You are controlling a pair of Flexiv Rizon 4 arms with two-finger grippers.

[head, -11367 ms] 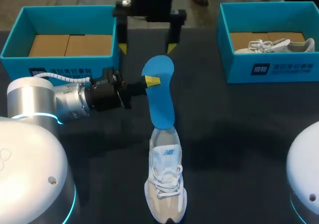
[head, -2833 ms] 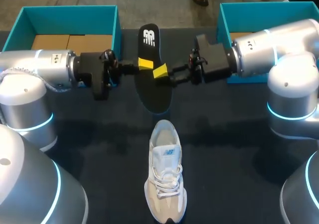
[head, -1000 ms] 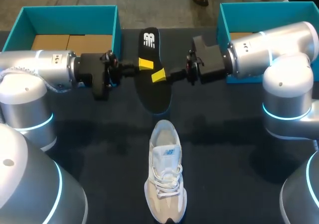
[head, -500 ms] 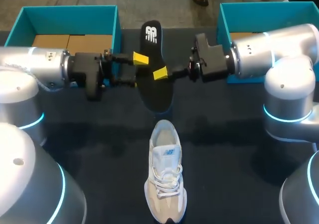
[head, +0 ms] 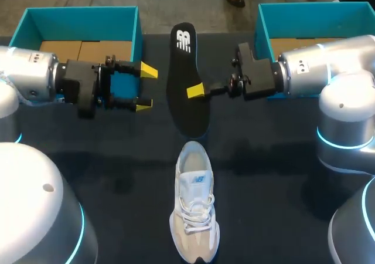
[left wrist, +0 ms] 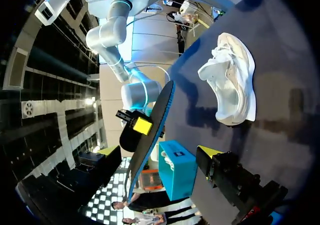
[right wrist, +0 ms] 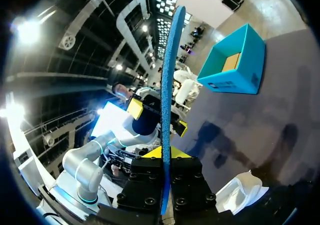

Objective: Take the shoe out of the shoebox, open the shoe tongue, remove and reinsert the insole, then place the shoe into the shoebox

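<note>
The black insole (head: 186, 82) hangs above the table behind the shoe, logo side up. My right gripper (head: 196, 91) is shut on its right edge. In the right wrist view the insole (right wrist: 168, 85) stands edge-on, blue rim showing, pinched in that gripper (right wrist: 163, 154). My left gripper (head: 146, 87) is wide open, left of the insole and apart from it, with nothing between its fingers. One of its fingertips (left wrist: 210, 152) shows in the left wrist view, beside the insole (left wrist: 150, 135). The white and beige shoe (head: 194, 208) lies on the dark table, heel toward the insole.
An open teal shoebox (head: 126, 17) sits at the back left, just behind my left gripper. A second teal shoebox (head: 319, 79) at the back right holds another white shoe (head: 322, 54); my right arm passes in front of it.
My left gripper has let go of the insole, opened wide and drawn back to the left. The right gripper has closed on the insole and taken it over.
</note>
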